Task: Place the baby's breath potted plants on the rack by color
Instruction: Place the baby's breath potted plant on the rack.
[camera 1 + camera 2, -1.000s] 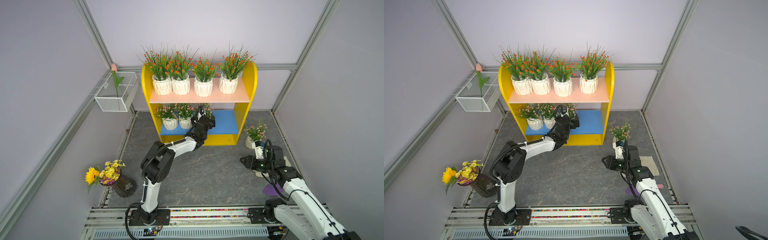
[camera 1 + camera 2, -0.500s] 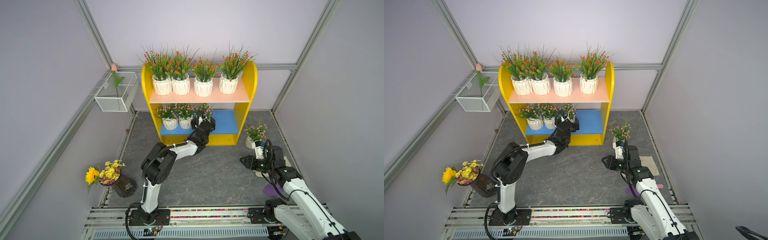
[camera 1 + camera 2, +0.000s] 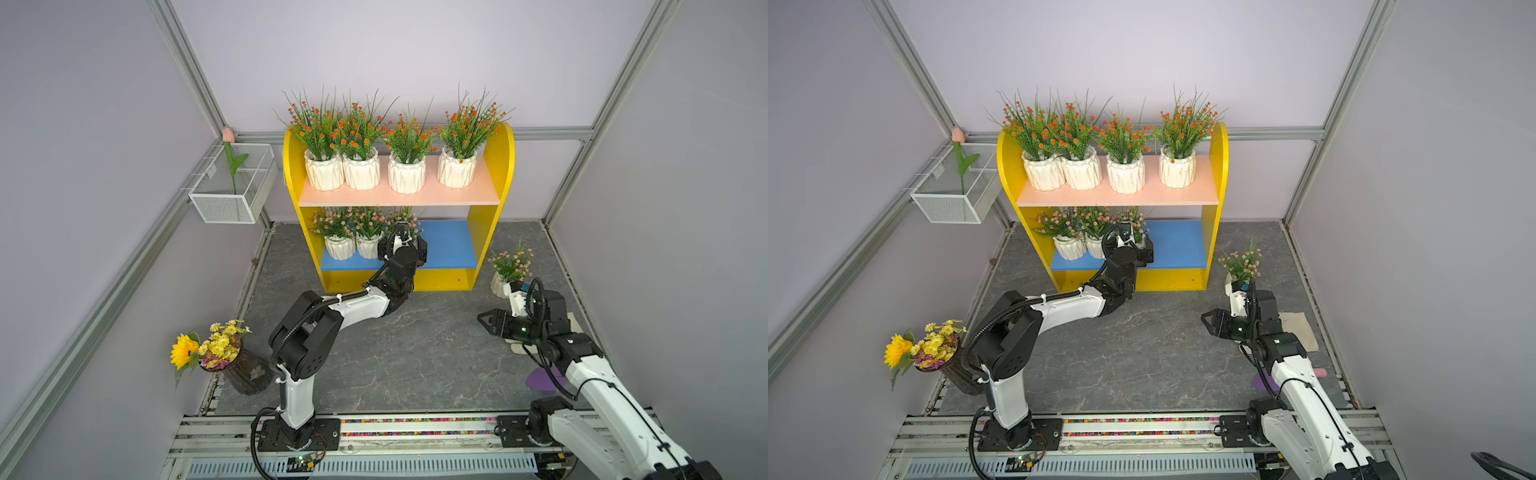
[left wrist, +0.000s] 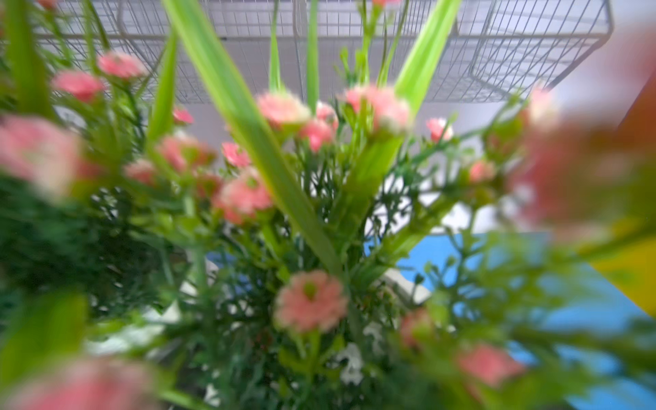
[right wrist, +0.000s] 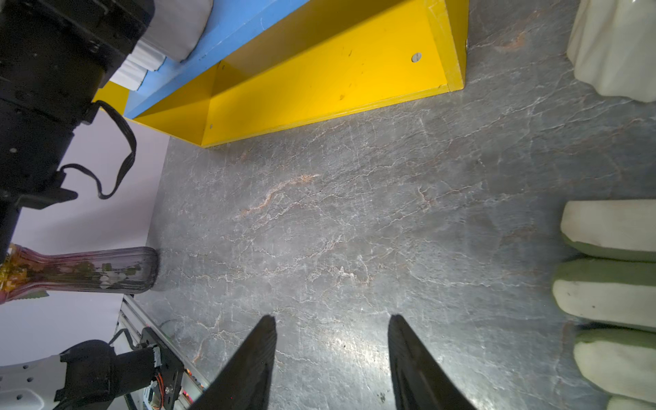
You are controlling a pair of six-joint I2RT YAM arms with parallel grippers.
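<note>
The left gripper point(image 3: 402, 244) is reaching into the lower tier of the rack point(image 3: 503, 166). Its jaws are standing wide at the pot of the third pink plant point(image 3: 406, 219), and whether they are touching it cannot be told. Behind it the forearm is stretching forward, low over the floor point(image 3: 415, 345), from a folded elbow.

The right gripper point(image 5: 330, 321) is hovering over the floor with its jaws apart and empty, pointing sideways. Its arm is folding back close to the fourth pink plant point(image 3: 510, 266), which is standing on the floor beside the rack's right panel.

On the blue board point(image 3: 451, 245) two pink plants point(image 3: 338, 235) are sitting left of the third. Above, four orange plants point(image 3: 409, 145) are lining the peach board point(image 3: 399, 198).

In both top views the wrist is hiding the left fingers and the third pot. The left wrist view is giving mostly pink blossoms and green leaves.
</note>
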